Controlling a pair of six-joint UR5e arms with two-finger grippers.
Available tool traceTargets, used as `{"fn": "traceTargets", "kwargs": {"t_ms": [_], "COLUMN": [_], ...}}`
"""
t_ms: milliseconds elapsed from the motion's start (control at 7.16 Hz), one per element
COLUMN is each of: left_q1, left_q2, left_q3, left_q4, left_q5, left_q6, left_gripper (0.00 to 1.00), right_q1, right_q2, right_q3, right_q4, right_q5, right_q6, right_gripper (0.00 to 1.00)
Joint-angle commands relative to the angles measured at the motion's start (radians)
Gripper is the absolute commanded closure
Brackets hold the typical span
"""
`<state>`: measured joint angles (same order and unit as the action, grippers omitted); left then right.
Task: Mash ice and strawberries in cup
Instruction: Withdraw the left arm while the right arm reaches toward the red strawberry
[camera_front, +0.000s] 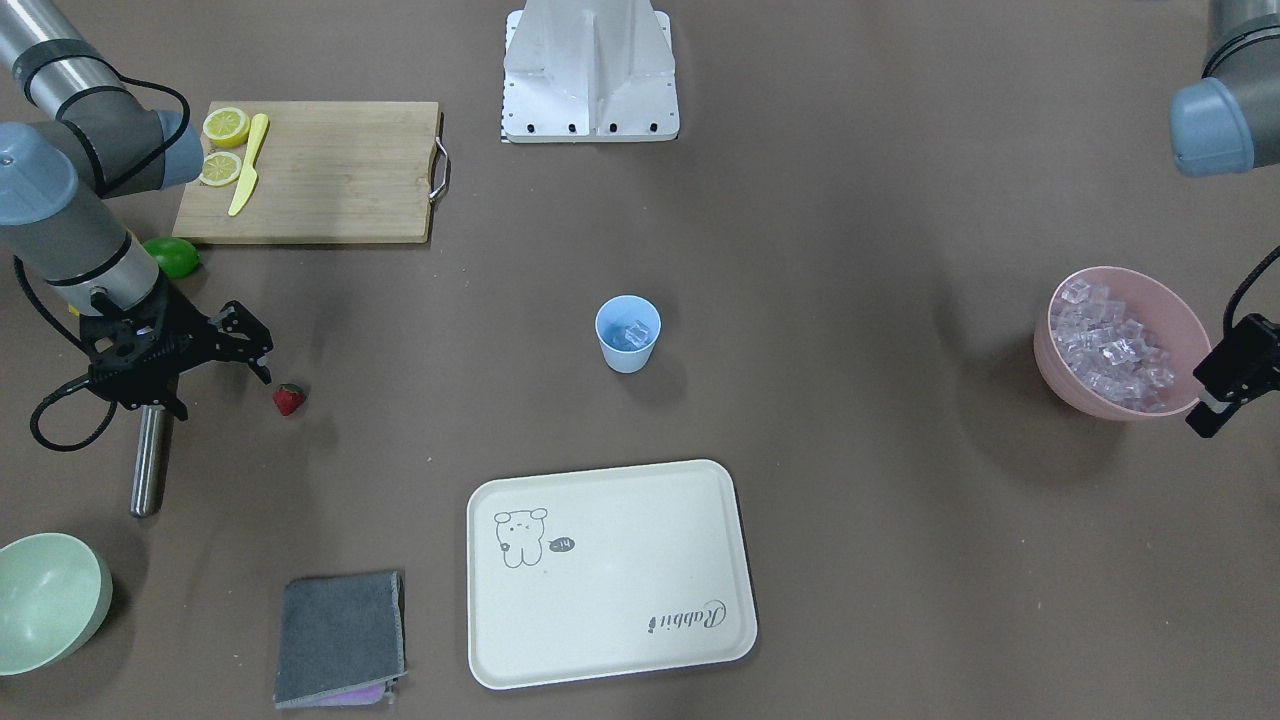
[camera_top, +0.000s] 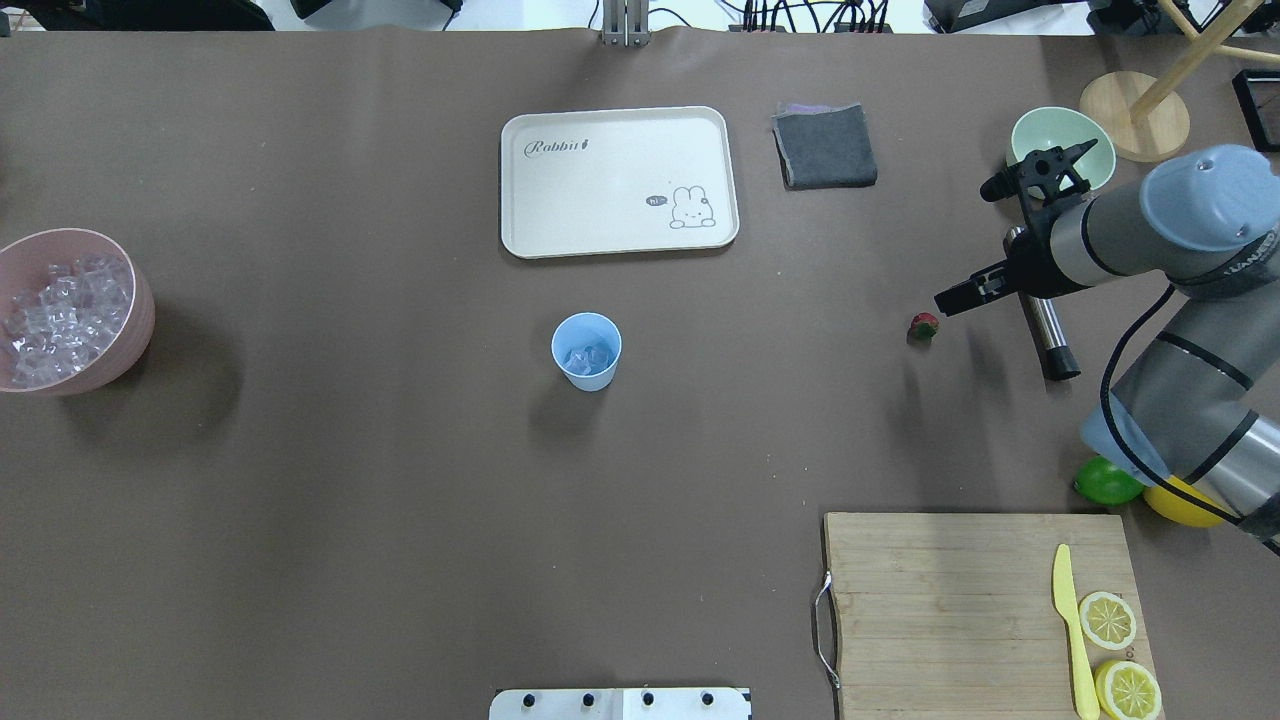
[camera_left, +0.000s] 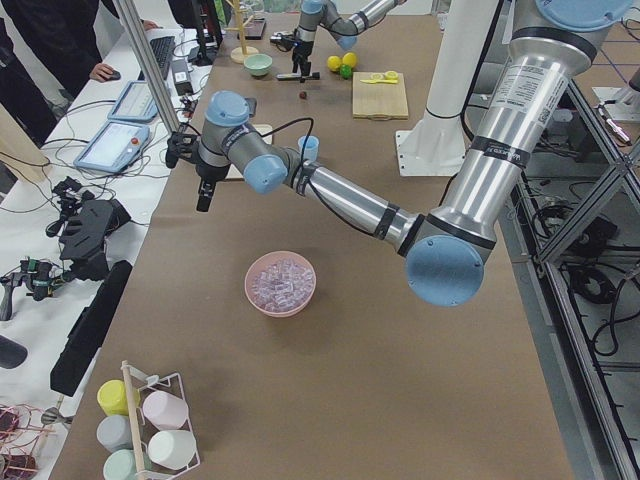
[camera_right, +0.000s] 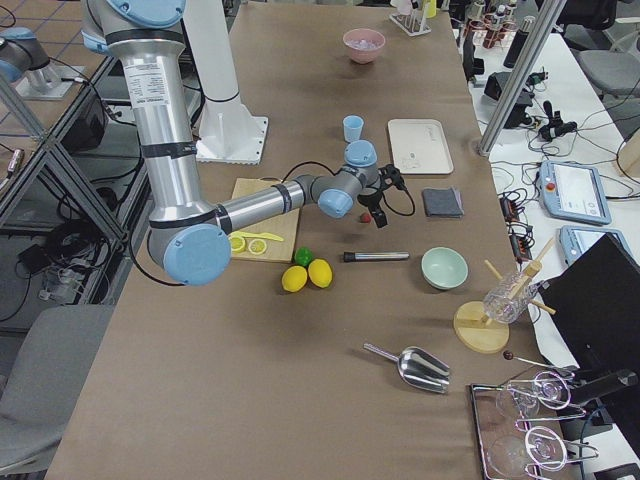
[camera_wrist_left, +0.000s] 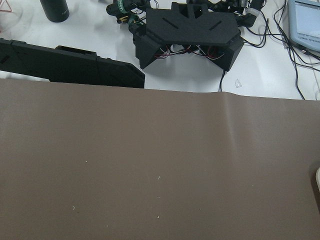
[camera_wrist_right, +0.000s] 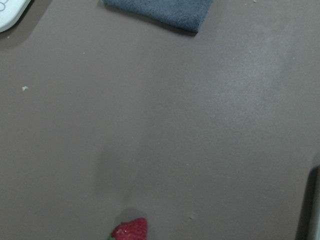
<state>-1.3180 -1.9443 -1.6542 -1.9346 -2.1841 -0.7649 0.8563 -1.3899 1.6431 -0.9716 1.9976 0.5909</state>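
The light-blue cup (camera_front: 628, 335) stands upright mid-table with a few ice cubes in it; it also shows in the overhead view (camera_top: 586, 350). Several more ice cubes (camera_front: 1110, 345) fill a pink bowl (camera_top: 143, 310) at the table's left end. The red strawberry (camera_front: 289, 398) lies on the table and also shows in the overhead view (camera_top: 924, 326) and at the bottom edge of the right wrist view (camera_wrist_right: 130, 231). My right gripper (camera_top: 962, 250) is open and empty, with one fingertip just beside the strawberry. My left gripper (camera_front: 1235, 375) hangs beside the pink bowl, cut off by the frame; it is open.
A steel muddler (camera_top: 1040, 330) lies under my right wrist. A cream tray (camera_top: 520, 225), grey cloth (camera_top: 825, 145) and pale-green bowl (camera_top: 1030, 135) sit along the far side. A cutting board (camera_top: 940, 600) holds lemon halves and a yellow knife. A lime (camera_top: 1105, 482) lies near it.
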Motion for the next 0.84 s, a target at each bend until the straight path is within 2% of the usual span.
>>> {"fn": "traceTargets", "kwargs": {"t_ms": [0,419,559,698], "left_q1": [-0.004,-0.004,-0.004,-0.004], "left_q2": [-0.007,-0.004,-0.001,0.001], "left_q3": [0.001,-0.003,-0.003,-0.001], "left_q4": [0.0,-0.001,-0.001,-0.001], "left_q5": [-0.005,-0.005,-0.005,-0.003], "left_q6": [0.001,0.001,0.001,0.001], "left_gripper": [0.02,0.02,0.02,0.02], "right_q1": [-0.048,-0.08,-0.088,-0.095], "right_q2": [0.0,0.0,0.005,0.009], "right_q3": [-0.014,-0.022,-0.025,-0.028], "right_q4": [0.019,0.019,0.019,0.019], "right_q5": [-0.025,-0.028,-0.028,-0.039], "right_q6": [0.047,0.063,0.064,0.064], "right_gripper": [0.0,0.01,0.06,0.19]}}
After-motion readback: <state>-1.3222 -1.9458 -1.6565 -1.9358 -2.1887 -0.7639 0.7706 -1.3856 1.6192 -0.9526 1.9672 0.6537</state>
